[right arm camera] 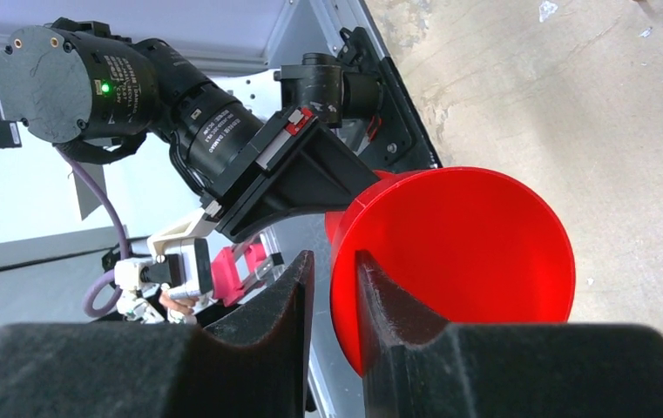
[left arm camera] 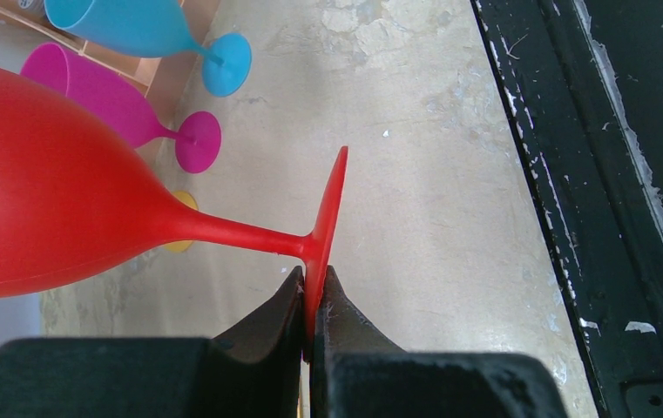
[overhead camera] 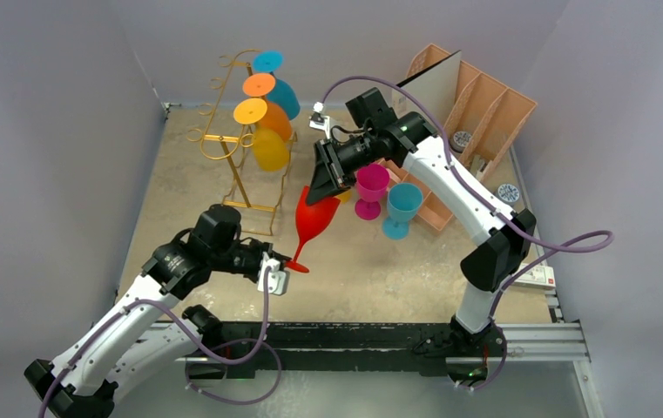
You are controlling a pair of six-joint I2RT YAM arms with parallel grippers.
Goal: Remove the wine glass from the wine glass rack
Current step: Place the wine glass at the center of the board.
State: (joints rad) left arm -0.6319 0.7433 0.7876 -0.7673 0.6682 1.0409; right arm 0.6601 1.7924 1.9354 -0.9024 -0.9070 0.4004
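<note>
Clear of the wine glass rack (overhead camera: 237,174), the red wine glass (overhead camera: 314,218) hangs tilted: left end effector (left arm camera: 313,283) pinches its foot, right end effector (right arm camera: 334,261) straddles its rim, grip unclear. Secure right before releasing left.

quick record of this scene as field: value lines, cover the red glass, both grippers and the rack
red glass: off the rack, held tilted between the two arms
left gripper: shut on the red glass's foot disc
right gripper: fingers straddle the bowl rim, one inside and one outside, with a gap on the outer side
wine glass rack: three hanging glasses on its hooks
upright nearby: magenta glass, blue glass
</note>
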